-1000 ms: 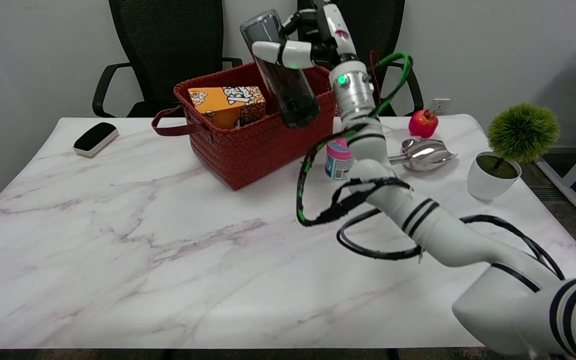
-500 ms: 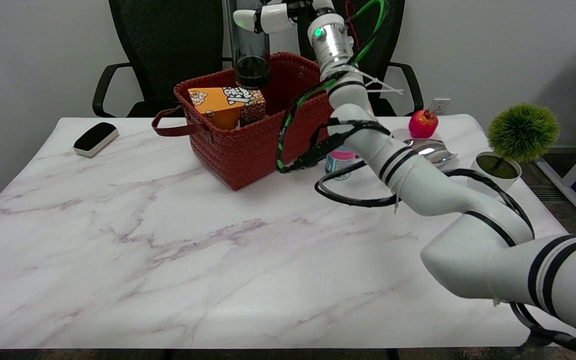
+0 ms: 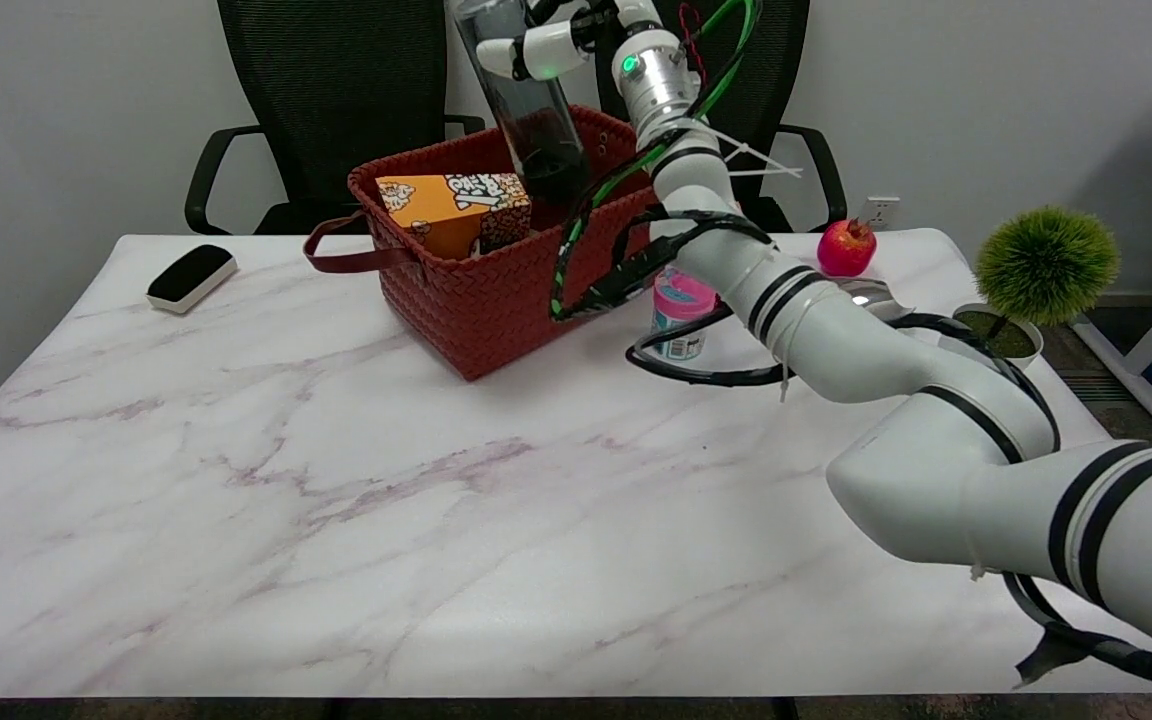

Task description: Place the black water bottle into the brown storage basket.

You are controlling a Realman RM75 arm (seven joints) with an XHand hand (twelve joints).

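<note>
Overhead, right hand (image 3: 561, 38) clasped round tilted black water bottle (image 3: 528, 115); its base inside brown storage basket (image 3: 496, 290).

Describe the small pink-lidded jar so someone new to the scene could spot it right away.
Start at the red woven basket near the table's far edge, then look just to its right. The jar stands upright on the marble there, partly behind the robot's forearm and black cables. Its bright pink lid and pale blue label set it apart from the red fruit and the shiny metal piece beyond it.

orange box (image 3: 451, 208) | printing illegible || pink-lidded jar (image 3: 678, 318) | label illegible
</note>
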